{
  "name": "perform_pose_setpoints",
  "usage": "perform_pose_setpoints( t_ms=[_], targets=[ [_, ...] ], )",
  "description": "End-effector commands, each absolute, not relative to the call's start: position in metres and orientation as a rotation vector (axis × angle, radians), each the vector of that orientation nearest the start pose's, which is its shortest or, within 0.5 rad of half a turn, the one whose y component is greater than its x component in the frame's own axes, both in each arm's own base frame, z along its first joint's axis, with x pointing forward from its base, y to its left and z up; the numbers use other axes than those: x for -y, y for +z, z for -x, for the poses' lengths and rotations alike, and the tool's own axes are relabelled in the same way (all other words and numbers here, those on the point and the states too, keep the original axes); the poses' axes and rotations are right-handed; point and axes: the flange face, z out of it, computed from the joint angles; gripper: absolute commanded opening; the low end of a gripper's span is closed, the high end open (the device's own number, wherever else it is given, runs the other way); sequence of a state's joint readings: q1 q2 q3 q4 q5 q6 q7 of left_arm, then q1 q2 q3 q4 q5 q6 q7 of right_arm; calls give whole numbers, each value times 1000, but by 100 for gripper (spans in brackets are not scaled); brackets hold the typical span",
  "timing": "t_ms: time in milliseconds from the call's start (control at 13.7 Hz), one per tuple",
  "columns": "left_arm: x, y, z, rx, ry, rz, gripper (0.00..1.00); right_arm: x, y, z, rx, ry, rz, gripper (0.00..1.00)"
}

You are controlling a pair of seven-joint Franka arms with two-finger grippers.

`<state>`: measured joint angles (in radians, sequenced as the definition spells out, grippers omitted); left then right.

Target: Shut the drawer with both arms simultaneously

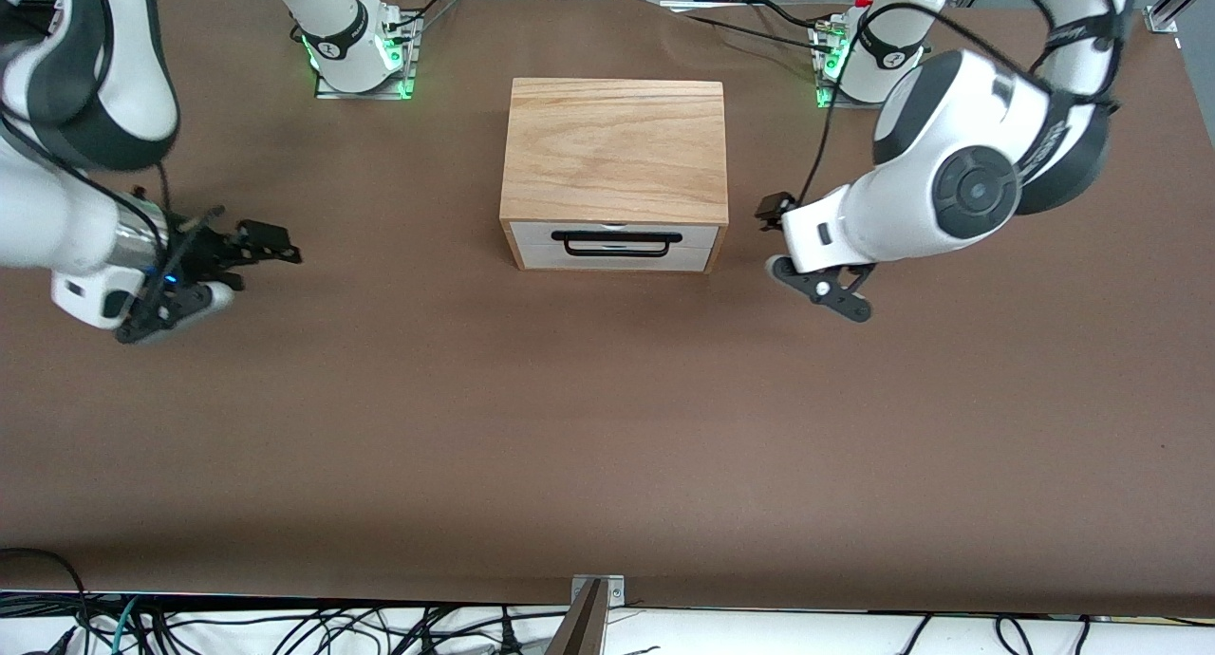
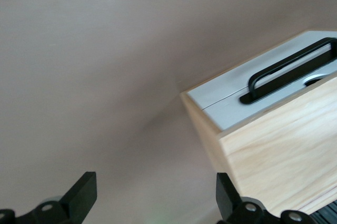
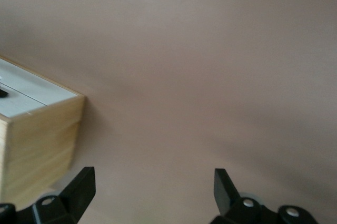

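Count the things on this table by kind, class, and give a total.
Arms: 2, left tool and right tool both open, flanking the box.
Box: 1
Drawer: 1
Handle: 1
Total: 5

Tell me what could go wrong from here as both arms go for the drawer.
1. The drawer front looks nearly flush with its box, so a hard push may shove the whole box along the table.
2. The left gripper, open, hangs close beside the box's corner; swinging inward could clip it.
3. The right gripper, open, is much farther off over bare table toward its own end, so the two may touch unevenly and twist the box.
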<state>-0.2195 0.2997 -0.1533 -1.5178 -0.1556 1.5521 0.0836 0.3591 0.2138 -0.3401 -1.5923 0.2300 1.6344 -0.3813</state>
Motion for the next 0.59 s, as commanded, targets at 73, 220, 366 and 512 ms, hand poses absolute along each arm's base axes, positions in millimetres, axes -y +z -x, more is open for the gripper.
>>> perform_pose_setpoints(
  t_ms=[73, 220, 366, 512],
  targets=[
    [198, 520, -576, -570, 435, 3174, 100, -47, 544, -600, 600, 117, 3036, 100],
    [171, 536, -582, -406, 387, 3196, 100, -39, 554, -606, 598, 84, 3051, 100],
    [143, 551, -581, -327, 348, 3208, 100, -43, 557, -605, 580, 87, 3038, 100],
    [105, 557, -587, -221, 314, 3200, 100, -48, 564, -603, 503, 106, 3066, 100]
  ],
)
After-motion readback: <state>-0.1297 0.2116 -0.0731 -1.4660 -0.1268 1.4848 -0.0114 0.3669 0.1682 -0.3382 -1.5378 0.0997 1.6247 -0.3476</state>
